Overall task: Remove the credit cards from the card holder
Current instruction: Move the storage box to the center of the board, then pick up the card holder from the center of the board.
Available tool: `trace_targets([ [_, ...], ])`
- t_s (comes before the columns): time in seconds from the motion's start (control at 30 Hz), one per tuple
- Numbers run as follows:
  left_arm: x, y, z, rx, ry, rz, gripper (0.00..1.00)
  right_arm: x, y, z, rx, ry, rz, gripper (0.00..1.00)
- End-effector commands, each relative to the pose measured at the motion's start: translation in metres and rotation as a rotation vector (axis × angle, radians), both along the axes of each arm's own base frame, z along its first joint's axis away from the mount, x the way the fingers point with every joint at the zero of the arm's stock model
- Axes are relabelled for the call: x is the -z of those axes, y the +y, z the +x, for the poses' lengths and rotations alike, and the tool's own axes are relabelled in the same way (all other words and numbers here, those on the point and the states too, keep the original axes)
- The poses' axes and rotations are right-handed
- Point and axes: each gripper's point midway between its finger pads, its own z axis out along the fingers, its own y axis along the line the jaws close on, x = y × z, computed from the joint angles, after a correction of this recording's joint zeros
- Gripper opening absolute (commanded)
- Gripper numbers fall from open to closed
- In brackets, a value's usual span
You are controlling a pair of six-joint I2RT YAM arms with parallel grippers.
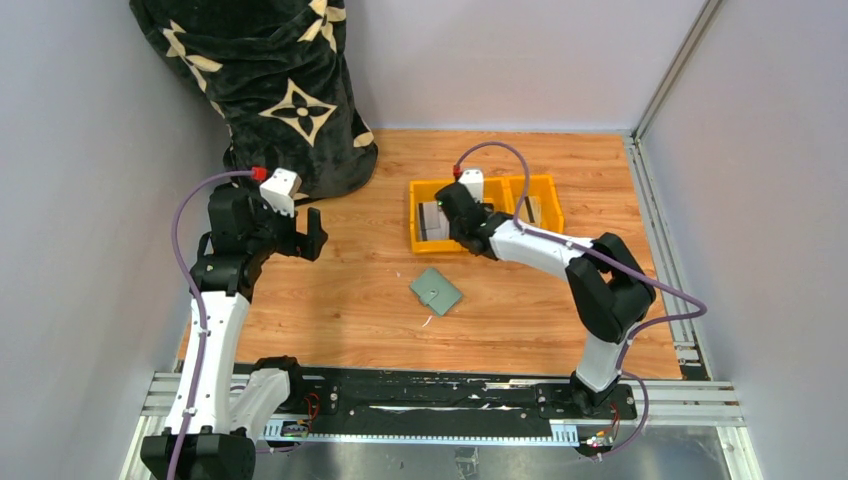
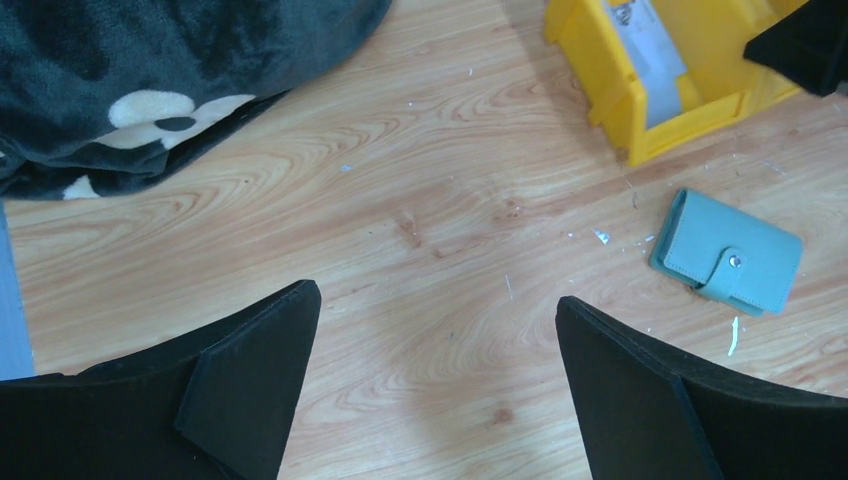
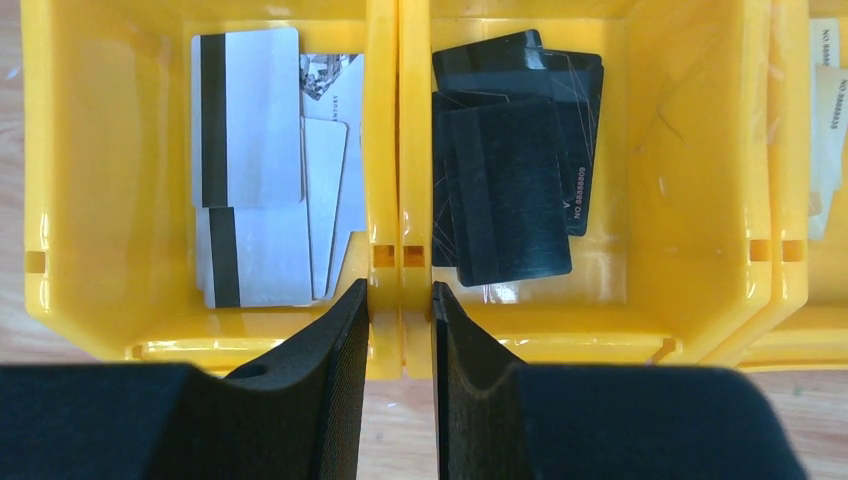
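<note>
The sage-green card holder [image 1: 436, 290] lies folded shut with its snap tab fastened on the wooden table, also in the left wrist view [image 2: 727, 252]. Several grey-white credit cards [image 3: 250, 170] with dark stripes lie in the left compartment of the yellow tray [image 3: 700, 320]; they also show in the top view [image 1: 433, 220]. My right gripper [image 3: 400, 300] is at the tray's near edge, its jaws closed against both sides of the divider wall between two compartments [image 1: 458, 215]. My left gripper [image 2: 438, 310] is open and empty above bare table, left of the holder [image 1: 315, 235].
Several black cards [image 3: 515, 170] lie in the tray's middle compartment. The yellow tray [image 1: 545, 185] stands at the back of the table. A dark patterned blanket [image 1: 270, 80] is heaped at the back left, also in the left wrist view [image 2: 150, 80]. Grey walls enclose the table.
</note>
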Motion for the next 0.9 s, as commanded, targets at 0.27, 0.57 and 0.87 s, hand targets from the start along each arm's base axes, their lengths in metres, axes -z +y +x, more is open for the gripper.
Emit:
trace_targets([
  [0.27, 0.005, -0.008, -0.016, 0.059, 0.023, -0.001, 1.00, 0.002, 0.065, -0.026, 0.033, -0.067, -0.018, 0.00],
  [0.57, -0.005, -0.012, -0.019, 0.080, 0.012, -0.014, 1.00, -0.014, 0.103, -0.027, -0.022, -0.101, 0.025, 0.20],
  [0.87, -0.010, -0.015, -0.024, 0.097, 0.008, -0.023, 1.00, -0.068, 0.078, -0.056, -0.132, -0.171, 0.056, 0.91],
])
